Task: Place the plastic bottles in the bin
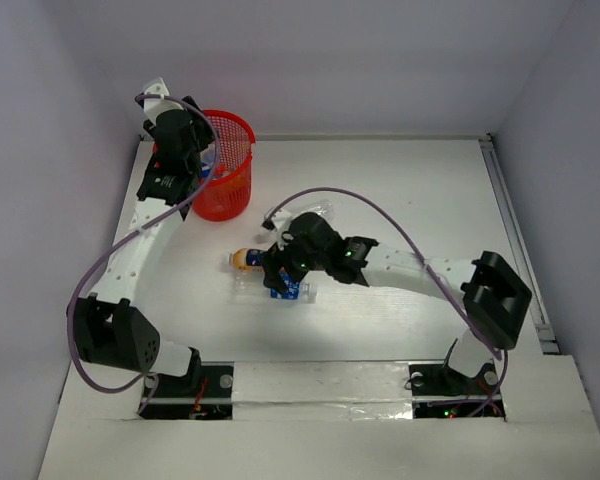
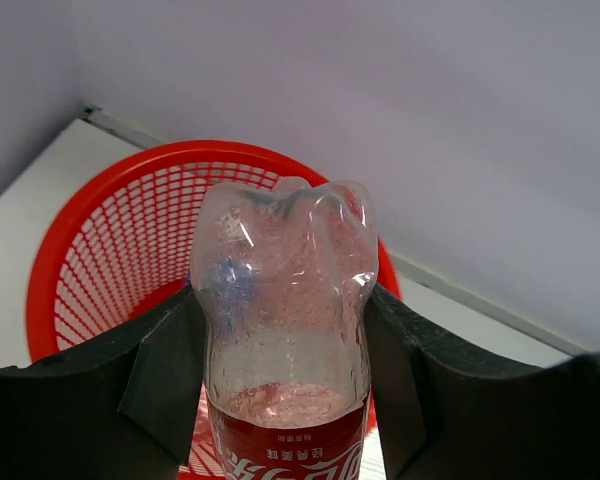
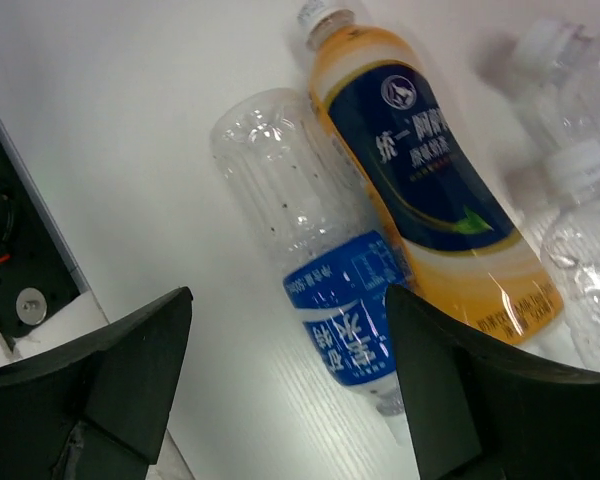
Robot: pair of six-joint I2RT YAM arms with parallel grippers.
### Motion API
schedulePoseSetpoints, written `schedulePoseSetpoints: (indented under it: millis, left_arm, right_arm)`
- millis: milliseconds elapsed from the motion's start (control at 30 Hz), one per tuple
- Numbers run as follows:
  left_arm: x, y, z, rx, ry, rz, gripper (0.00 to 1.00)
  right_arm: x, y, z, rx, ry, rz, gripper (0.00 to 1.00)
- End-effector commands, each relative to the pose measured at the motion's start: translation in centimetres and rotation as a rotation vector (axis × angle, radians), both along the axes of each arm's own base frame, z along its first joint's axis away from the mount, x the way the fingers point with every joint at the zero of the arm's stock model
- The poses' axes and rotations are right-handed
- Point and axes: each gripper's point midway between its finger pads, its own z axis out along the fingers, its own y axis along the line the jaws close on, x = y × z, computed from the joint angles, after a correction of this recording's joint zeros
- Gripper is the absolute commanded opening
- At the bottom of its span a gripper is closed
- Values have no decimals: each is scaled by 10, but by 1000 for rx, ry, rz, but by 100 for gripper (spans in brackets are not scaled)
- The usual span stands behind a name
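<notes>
My left gripper [image 2: 282, 292] is shut on a clear bottle with a red label [image 2: 280, 240] and holds it base-up over the red mesh bin [image 2: 110, 230]. In the top view the left gripper [image 1: 195, 160] is at the bin's [image 1: 242, 128] left rim. My right gripper [image 3: 288, 297] is open, low over a clear blue-labelled bottle [image 3: 310, 250] lying on the table. An orange bottle with a dark blue label [image 3: 430, 200] lies against it. In the top view the right gripper [image 1: 283, 280] covers part of these; the orange bottle [image 1: 245, 258] and the blue label [image 1: 292, 291] peek out.
Two more clear bottles [image 3: 590, 250] lie blurred at the right of the right wrist view, and one [image 1: 310, 212] shows behind the right arm. The arm base plate [image 3: 10, 250] is close on the left. White walls enclose the table.
</notes>
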Motion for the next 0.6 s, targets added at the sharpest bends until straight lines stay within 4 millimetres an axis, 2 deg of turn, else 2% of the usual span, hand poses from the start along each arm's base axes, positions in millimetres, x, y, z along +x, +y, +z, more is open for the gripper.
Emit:
schedulePoseSetpoints:
  millis: [0, 33, 67, 100, 167, 433, 567]
  left_arm:
    - [2, 25, 46, 69, -114, 95, 39]
    - [5, 29, 43, 88, -104, 105, 39]
    - [12, 29, 36, 101, -85, 108, 39]
    - [15, 29, 31, 110, -71, 110, 39]
    - [22, 35, 19, 138, -39, 129, 39]
    - [39, 43, -4, 176, -12, 167, 40]
    - [43, 50, -18, 220, 16, 198, 40]
  right_arm:
    - [-4, 26, 6, -60, -77, 81, 83]
    - [-4, 23, -6, -122, -73, 65, 83]
    - [2, 26, -4, -133, -82, 52, 83]
    - [-1, 28, -20, -179, -65, 60, 83]
    - [-3, 32, -26, -195, -63, 68, 83]
    - [-8, 48, -34, -238, -69, 101, 83]
    - [-11, 51, -46, -263, -56, 106, 82]
